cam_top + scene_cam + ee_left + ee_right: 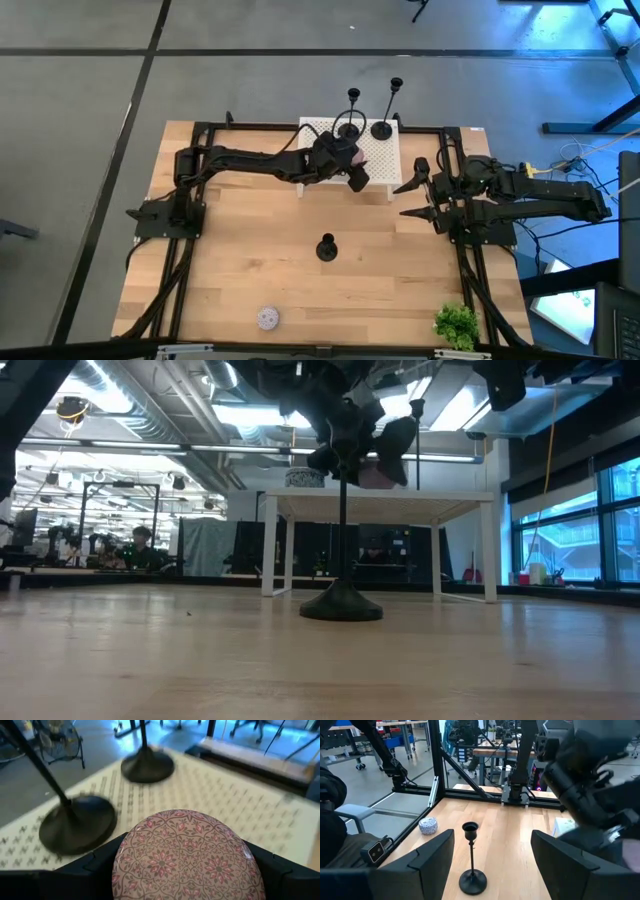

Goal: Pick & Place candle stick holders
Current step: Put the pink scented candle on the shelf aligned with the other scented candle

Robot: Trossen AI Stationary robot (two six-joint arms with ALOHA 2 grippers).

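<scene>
Pale wood table inside a black frame; open workshop beyond, with desks and people far off in the low view.

White perforated stand sits at the far edge of the table. Two black candle stick holders are on it: one beside the left gripper, the other just to its side. Third holder stands alone and upright on the bare wood, mid-table, well apart from both arms.

Left gripper hangs over the stand, fingers spread wide and clamped on a round pink patterned disc. In its wrist view the two holder bases lie just beyond the disc.

Right gripper waits high at the right side of the table, fingers apart, nothing between them; its wrist camera looks straight at the lone holder.

A small patterned tin and a green sprig rest near the front edge.

Handling, as judged: the holders look rigid and light, weighted at the base, top-heavy when lifted by the cup. The stem is thin and smooth, so it may slip or swing. Best hold: mid-stem or lower, squarely across it.
</scene>
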